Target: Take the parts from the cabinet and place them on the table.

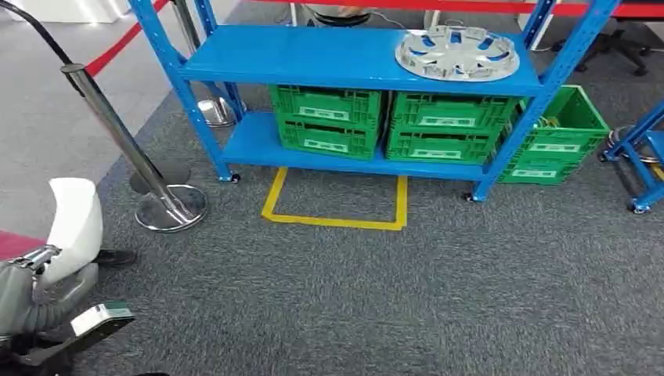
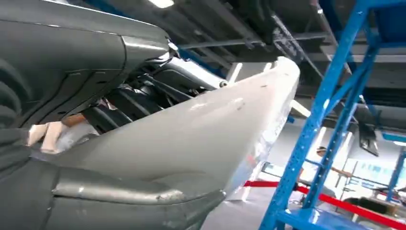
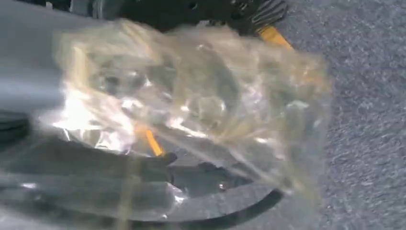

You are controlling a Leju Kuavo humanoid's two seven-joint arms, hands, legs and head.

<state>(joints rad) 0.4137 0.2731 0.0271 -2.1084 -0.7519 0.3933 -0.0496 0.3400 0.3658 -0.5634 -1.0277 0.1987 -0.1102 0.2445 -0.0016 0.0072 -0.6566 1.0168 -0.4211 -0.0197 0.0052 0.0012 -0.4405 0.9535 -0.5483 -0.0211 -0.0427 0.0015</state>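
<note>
Left hand [image 1: 35, 294] grips a white curved plastic panel [image 1: 74, 223]; right hand [image 3: 95, 177] grasps a crinkly clear plastic bag [image 3: 191, 105], which may slip while walking.

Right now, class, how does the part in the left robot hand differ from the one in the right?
The white curved panel in the left robot hand is opaque, smooth and rigid-looking; the plastic-bagged part in the right robot hand is crinkled, see-through and blurred. Both are gripped clear of the shelf.
</note>
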